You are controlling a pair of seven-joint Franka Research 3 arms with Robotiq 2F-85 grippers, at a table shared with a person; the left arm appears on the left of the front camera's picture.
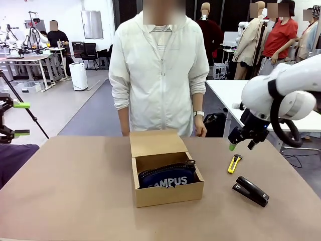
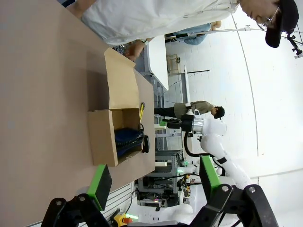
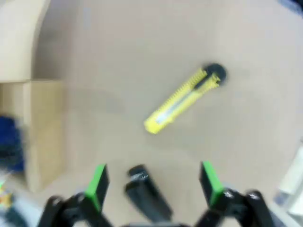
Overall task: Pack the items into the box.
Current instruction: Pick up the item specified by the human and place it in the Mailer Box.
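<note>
The brown cardboard box (image 1: 168, 193) sits mid-table with its flap lid standing open at the back. Inside lies the navy pouch (image 1: 167, 178) with white "CAMPUS" lettering. A yellow-and-black utility knife (image 1: 234, 163) rests on the table to the box's right. My right gripper (image 1: 241, 146) hovers open just above it and holds nothing. The right wrist view looks down on the knife (image 3: 184, 99) beyond the open fingers (image 3: 97, 182), with the box (image 3: 42, 127) to the left. My left gripper (image 1: 22, 119) stays open at the far left edge. Its own view shows the box (image 2: 102, 139) and pouch (image 2: 128, 139) from afar.
A black stapler (image 1: 250, 191) lies near the table's front right, close to the knife; it shows again as the stapler (image 3: 147, 194) between my right fingers. A person in a white jacket (image 1: 158, 75) stands at the far edge behind the box, hands hanging down.
</note>
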